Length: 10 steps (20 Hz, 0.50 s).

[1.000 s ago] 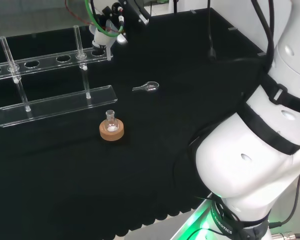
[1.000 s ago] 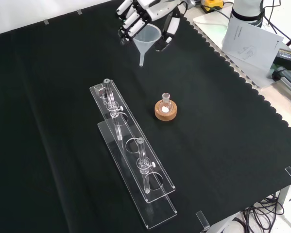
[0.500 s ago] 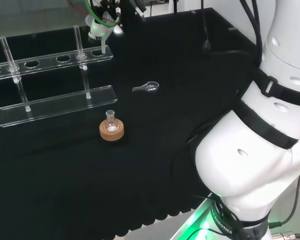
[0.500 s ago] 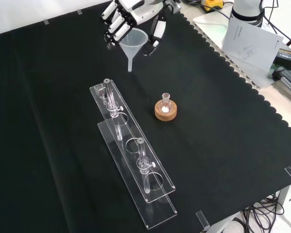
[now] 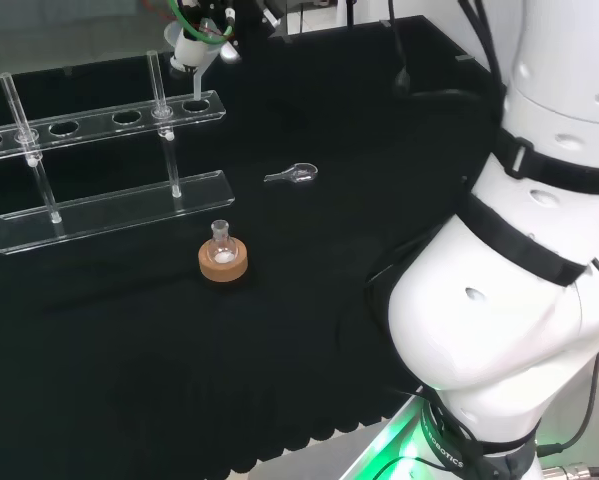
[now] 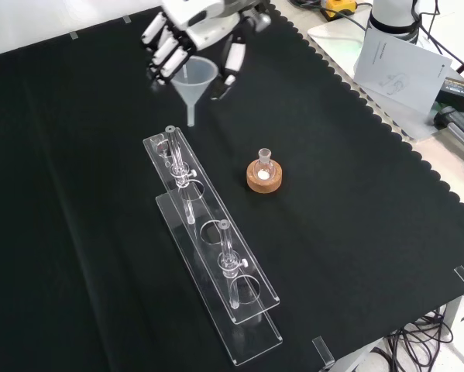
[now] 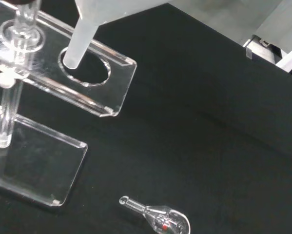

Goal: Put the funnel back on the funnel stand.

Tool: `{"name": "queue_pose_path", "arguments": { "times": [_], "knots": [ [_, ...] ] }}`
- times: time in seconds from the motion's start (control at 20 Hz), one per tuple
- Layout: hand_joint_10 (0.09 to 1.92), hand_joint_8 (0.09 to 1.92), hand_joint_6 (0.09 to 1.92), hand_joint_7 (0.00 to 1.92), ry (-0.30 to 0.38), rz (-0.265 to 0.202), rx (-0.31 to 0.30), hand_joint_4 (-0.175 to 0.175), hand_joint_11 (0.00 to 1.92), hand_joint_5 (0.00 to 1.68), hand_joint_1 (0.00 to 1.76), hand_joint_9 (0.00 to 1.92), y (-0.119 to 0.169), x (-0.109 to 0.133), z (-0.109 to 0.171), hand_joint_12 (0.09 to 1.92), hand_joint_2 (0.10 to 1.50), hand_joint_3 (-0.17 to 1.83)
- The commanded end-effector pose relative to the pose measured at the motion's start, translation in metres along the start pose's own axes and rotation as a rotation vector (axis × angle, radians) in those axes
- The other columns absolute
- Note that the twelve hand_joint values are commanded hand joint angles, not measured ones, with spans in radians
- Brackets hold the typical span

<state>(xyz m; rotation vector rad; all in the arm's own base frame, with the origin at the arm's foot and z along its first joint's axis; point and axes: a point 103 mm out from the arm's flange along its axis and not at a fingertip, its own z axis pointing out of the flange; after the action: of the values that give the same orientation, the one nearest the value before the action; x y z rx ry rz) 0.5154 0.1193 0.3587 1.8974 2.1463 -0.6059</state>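
Funnel (image 6: 196,77) held upright in the air, wide mouth up, stem straight down, long axis close to vertical. Carried just above the end of the stand (image 6: 208,232) that lies nearest the arm, not yet touching it. In the wrist view, stem tip (image 7: 71,59) seen close over the rim of the end hole (image 7: 85,66), perhaps a little off its centre; hard to say from this angle whether already inside the ring.

Held by the hand (image 6: 187,31), fingers curled around the cone from both sides, gripping it at the rim.

Judged as the carrying step nearly finished, with the placing step about to begin. Next move likely to need a small sideways correction to bring the stem exactly over the hole, then a straight descent with the axis kept vertical, until the cone sits on the ring. Only after that, opening of the fingers.

Beside the stand, toward the right in the front view, a small flask (image 6: 264,163) on a cork ring (image 6: 264,178), well apart from the funnel. In the head view, a small glass piece (image 5: 295,175) lying flat on the cloth (image 6: 355,232), to the right of the stand.
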Motion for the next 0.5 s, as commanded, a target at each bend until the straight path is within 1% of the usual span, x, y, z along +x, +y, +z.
{"name": "queue_pose_path", "arguments": {
  "times": [0.05, 0.25, 0.5],
  "knots": [
    [0.44, 0.65, 0.2, 0.69, 0.011, -0.009, -0.006, -0.014, 0.61, 0.6, 0.7, 1.11, 0.036, -0.014, 0.014, 1.28, 0.82, 0.43],
    [0.44, 0.65, 0.2, 0.69, 0.017, -0.009, -0.012, -0.014, 0.62, 0.6, 0.7, 1.11, 0.044, -0.016, 0.017, 1.28, 0.82, 0.43],
    [0.44, 0.66, 0.21, 0.69, 0.022, -0.012, -0.006, -0.015, 0.62, 0.6, 0.7, 1.11, 0.049, -0.014, 0.023, 1.27, 0.82, 0.43]
  ]
}}
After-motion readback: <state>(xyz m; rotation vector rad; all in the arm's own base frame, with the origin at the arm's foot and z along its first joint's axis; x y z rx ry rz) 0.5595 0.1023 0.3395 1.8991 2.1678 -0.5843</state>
